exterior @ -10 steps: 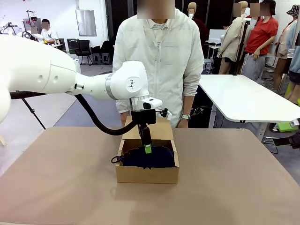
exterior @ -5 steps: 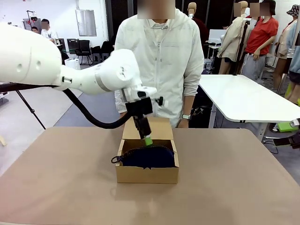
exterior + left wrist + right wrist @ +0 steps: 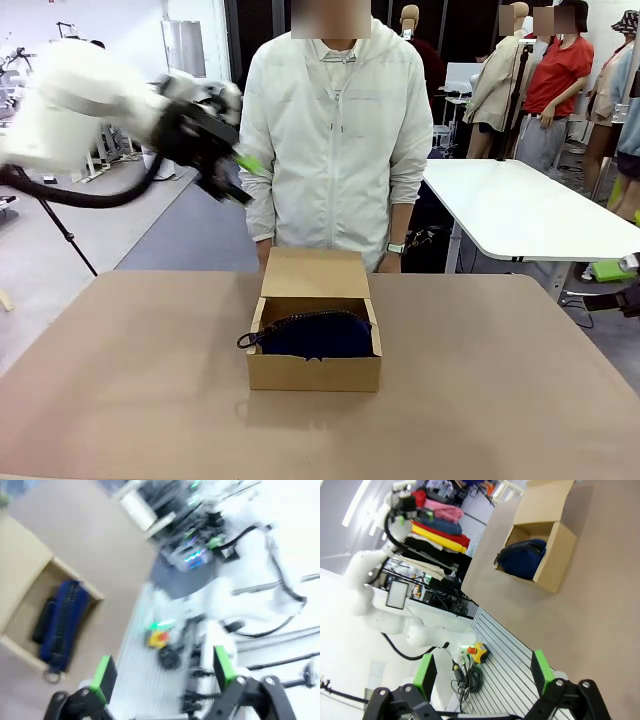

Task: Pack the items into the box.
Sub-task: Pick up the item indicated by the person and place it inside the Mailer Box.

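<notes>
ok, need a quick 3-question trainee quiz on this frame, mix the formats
1. True or false: the lid flap of the cardboard box stands open.
2. Where is the navy zip pouch? A) outside the box, in front of it B) inside the box C) on top of the lid flap
3. Fill in: in their wrist views, the jaws of the left gripper and the right gripper both stand ____.
Key: 1 true; 2 B, with its pull loop hanging over the box's rim; 3 open, with nothing between them.

Grey floor [image 3: 190,240]; white wall [image 3: 120,25] far left; dark partition [image 3: 262,20] behind; white table [image 3: 520,205] right.
</notes>
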